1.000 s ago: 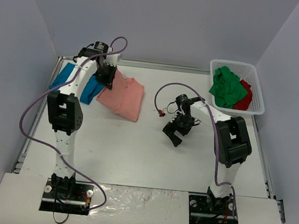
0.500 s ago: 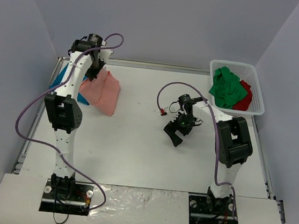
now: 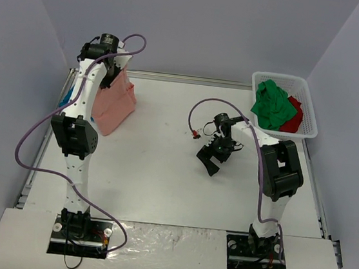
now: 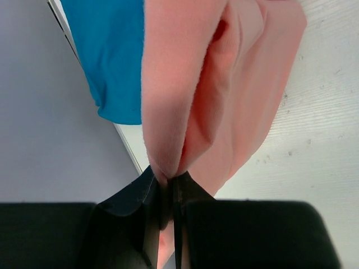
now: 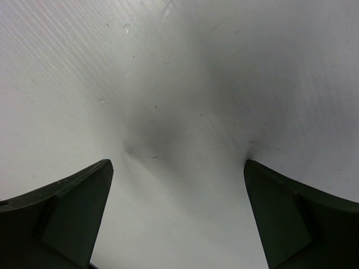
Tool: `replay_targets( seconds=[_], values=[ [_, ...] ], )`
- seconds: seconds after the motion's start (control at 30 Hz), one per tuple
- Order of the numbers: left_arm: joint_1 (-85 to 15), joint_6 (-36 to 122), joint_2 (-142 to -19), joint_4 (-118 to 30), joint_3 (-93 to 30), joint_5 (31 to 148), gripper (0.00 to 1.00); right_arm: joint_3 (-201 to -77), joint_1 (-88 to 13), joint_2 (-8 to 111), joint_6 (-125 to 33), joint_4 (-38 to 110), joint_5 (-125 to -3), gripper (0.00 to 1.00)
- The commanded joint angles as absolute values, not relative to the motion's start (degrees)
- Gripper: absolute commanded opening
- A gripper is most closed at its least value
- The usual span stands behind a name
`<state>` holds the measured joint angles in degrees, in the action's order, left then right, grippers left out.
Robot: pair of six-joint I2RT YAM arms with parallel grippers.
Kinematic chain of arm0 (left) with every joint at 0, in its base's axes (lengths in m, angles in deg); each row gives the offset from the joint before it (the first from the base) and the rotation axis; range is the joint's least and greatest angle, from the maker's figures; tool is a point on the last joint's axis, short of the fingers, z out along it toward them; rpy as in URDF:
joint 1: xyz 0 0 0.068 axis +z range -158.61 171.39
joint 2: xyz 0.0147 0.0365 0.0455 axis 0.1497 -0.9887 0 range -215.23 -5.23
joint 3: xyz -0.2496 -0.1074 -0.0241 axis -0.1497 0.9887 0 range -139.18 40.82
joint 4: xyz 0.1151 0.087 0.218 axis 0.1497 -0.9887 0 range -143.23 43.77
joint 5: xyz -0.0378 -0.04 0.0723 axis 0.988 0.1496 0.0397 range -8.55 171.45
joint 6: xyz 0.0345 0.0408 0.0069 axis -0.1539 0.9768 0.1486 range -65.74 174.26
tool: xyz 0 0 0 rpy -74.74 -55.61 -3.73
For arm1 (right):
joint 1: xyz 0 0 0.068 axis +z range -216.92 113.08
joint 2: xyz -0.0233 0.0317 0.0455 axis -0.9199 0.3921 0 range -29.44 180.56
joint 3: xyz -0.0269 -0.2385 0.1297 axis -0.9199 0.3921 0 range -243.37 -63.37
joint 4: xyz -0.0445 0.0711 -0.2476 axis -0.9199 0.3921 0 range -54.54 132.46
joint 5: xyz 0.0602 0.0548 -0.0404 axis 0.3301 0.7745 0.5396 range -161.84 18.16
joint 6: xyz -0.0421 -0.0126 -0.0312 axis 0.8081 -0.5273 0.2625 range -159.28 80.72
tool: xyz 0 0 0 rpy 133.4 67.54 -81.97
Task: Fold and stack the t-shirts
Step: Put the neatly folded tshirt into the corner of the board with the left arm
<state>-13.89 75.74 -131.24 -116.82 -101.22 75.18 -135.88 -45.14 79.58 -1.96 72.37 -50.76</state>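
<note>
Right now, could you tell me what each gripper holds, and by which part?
Left gripper pinches the salmon-pink t-shirt by a bunched fold; right gripper is open, holding nothing.

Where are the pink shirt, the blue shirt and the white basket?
pink shirt [image 3: 117,104]: top view, middle of hanging cloth.
blue shirt [image 4: 109,56]: left wrist view, flat middle.
white basket [image 3: 311,114]: top view, right wall.

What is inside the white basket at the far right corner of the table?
The white basket holds a crumpled green t-shirt on top and a red t-shirt partly covered by it. Whatever lies beneath these two cannot be seen.
</note>
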Motion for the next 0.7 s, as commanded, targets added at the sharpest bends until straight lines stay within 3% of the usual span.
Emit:
replay_targets(
  seconds=[0.0, 0.67],
  values=[
    [-13.4, 76.7, -128.8, -117.2, -103.9, 73.7, 0.02, -134.5, -45.6, 81.9, -1.7, 74.3, -51.2, 1.0],
    [-13.6, 71.6, -128.3, -118.0, -108.3, 79.1, 0.03, -134.2, -45.6, 84.0, -1.5, 74.1, -52.8, 1.0]
  ],
)
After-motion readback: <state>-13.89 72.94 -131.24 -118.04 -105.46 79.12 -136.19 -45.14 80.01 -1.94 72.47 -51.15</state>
